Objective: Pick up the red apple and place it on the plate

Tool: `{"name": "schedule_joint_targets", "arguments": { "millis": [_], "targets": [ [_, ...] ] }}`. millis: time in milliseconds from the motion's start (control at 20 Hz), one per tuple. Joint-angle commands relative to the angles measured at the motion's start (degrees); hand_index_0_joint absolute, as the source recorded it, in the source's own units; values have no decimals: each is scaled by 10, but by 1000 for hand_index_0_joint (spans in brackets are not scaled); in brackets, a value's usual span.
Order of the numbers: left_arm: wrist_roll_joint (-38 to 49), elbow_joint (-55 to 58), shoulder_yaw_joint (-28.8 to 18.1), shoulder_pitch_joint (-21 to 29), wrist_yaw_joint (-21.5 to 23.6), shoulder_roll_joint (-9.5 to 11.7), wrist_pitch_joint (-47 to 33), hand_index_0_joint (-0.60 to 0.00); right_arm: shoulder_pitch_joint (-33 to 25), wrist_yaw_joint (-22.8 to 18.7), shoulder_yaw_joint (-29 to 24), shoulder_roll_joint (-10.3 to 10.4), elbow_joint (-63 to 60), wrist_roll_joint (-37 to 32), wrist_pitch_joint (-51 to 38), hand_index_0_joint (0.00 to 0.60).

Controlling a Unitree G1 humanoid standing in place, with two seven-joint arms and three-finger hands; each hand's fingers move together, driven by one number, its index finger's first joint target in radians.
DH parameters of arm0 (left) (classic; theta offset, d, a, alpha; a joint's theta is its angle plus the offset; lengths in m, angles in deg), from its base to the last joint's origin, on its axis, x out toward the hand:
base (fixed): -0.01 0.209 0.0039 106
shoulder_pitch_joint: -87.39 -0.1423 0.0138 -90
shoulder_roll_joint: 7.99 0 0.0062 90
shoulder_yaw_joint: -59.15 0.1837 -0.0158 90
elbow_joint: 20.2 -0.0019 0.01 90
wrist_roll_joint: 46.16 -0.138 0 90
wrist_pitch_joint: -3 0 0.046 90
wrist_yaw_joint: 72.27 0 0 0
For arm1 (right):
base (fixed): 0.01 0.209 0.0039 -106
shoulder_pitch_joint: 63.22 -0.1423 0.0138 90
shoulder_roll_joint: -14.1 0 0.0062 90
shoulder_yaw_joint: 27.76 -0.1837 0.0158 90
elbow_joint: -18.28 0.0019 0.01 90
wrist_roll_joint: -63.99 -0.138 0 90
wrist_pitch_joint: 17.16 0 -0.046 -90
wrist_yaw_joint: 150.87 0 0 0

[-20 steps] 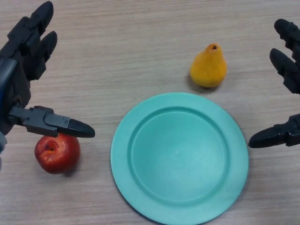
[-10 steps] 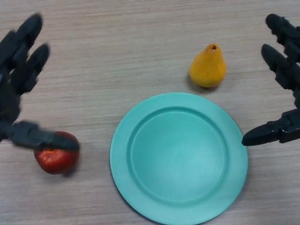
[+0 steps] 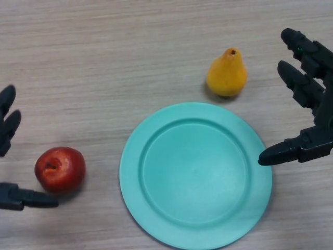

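The red apple (image 3: 60, 169) lies on the wooden table left of the empty teal plate (image 3: 195, 174). My left hand (image 3: 9, 156) is open at the left edge, its thumb just below and left of the apple, its fingers above and left of it, not holding it. My right hand (image 3: 311, 104) is open at the right edge, its thumb tip over the plate's right rim and its fingers spread above.
A yellow pear (image 3: 227, 74) stands upright on the table just beyond the plate's far rim, left of my right hand's fingers.
My left hand has drawn back to the left and down, uncovering the apple, which stays in place. My right hand has shifted slightly left toward the plate.
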Motion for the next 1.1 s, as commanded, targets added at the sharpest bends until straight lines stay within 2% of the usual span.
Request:
{"name": "schedule_joint_targets", "arguments": {
  "millis": [50, 100, 350, 400, 450, 500, 550, 600, 750, 800, 850, 900, 1050, 1100],
  "targets": [
    [5, -18, -21, 21, 6, 37, -128, 0, -25, -14, -23, -6, 20, 2, -89, 0],
    [2, -67, 0, 36, 12, 37, -183, 0, -25, -19, -19, -2, 19, 3, -95, 0],
    [25, -162, 58, 64, -5, 26, -283, 0, -22, -33, -29, -3, 25, -8, -97, 0],
    [8, -172, 60, 66, 4, 26, -302, -150, -21, -34, -29, -4, 26, -8, -97, 0],
    [-14, -183, 62, 69, 15, 26, -322, -250, -20, -34, -30, -4, 27, -9, -98, 0],
    [-62, -204, 73, 73, 40, 29, -348, -400, -19, -38, -32, -4, 27, -10, -101, 0],
    [-97, -217, 83, 74, 55, 32, -362, -500, -18, -41, -33, -4, 26, -12, -104, 0],
    [-191, -243, 102, 75, 80, 41, -398, -600, -14, -45, -35, -6, 29, -12, -105, 0],
    [-193, -237, 102, 71, 75, 44, -380, -600, -14, -45, -38, -8, 29, -10, -106, 0],
    [-230, -238, 99, 68, 95, 47, -360, -600, -14, -46, -38, -9, 32, -10, -103, 0],
    [-232, -230, 98, 64, 94, 49, -346, -600, -14, -46, -37, -9, 33, -9, -101, 0],
    [-225, -197, 93, 56, 92, 47, -316, -600, -15, -45, -37, -9, 35, -7, -98, 0],
    [-199, -116, 82, 42, 79, 41, -294, -600, -17, -44, -37, -9, 39, -5, -95, 0],
    [-200, -65, 80, 40, 84, 30, -301, -600, -18, -45, -35, -9, 41, -3, -91, 0]
  ]
}}
